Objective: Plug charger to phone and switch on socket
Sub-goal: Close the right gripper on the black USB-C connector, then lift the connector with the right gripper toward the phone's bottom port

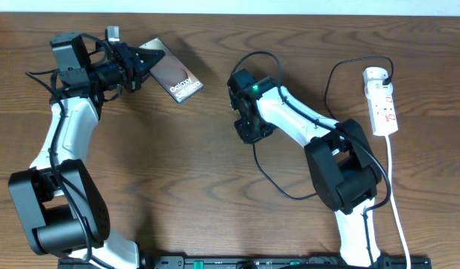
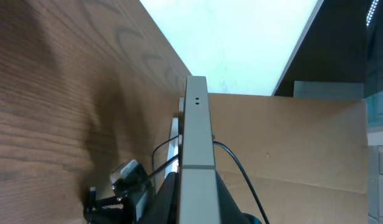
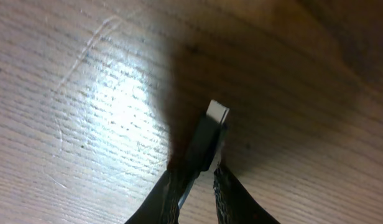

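The left claw (image 1: 144, 66) is closed tight on the phone (image 1: 178, 75). It grips one end of the bronze-brown slab, and the rest of the slab sticks out past the fingertips toward the right claw. From overhead the face with the white "Galaxy" lettering is turned up and the slab sits at an angle. In the left wrist view the phone shows edge-on, a thin pale strip rising straight out from between the fingers. Whether its far end touches the worktop (image 1: 178, 164) I cannot tell.

The right claw (image 1: 251, 131) is well apart from the phone, off to the right of the slab's free end, and points down at the wood. Its jaws are drawn in to a narrow gap and are still open around the charger (image 3: 204, 143) just behind the tip. In the right wrist view the dark connector body sits between the two fingers (image 3: 173, 196). Its small silvery plug end pokes out past them, close above the wood grain. Overhead, the thin black cable trails from under this claw back toward the arm's base, curves around, and another length loops beyond the claw.

The socket (image 1: 383, 101) lies flat on the worktop well out to the right of the right claw, a white strip with red marks on its face. Its white cord runs back along the arm's side.
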Action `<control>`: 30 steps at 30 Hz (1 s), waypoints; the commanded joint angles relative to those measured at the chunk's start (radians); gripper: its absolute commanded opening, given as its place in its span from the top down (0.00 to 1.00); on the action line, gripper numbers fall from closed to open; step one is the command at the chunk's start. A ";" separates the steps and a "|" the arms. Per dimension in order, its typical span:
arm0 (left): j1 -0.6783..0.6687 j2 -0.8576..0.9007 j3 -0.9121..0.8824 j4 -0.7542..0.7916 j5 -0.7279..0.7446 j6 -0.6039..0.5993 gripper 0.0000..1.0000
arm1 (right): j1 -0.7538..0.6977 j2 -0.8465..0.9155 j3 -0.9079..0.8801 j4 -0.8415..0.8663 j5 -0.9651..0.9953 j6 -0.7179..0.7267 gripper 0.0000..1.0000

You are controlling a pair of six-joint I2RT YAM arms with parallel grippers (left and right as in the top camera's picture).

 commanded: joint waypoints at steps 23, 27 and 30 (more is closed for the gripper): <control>0.003 -0.005 0.015 0.021 0.142 -0.039 0.93 | -0.110 -0.059 0.015 0.096 -0.674 -0.288 0.99; 0.003 -0.005 0.015 0.124 0.292 -0.019 0.93 | -0.161 -0.072 0.015 0.084 -0.952 -0.377 0.99; 0.003 -0.005 0.015 0.226 0.380 -0.019 0.92 | -0.174 -0.072 0.014 0.063 -1.091 -0.428 0.99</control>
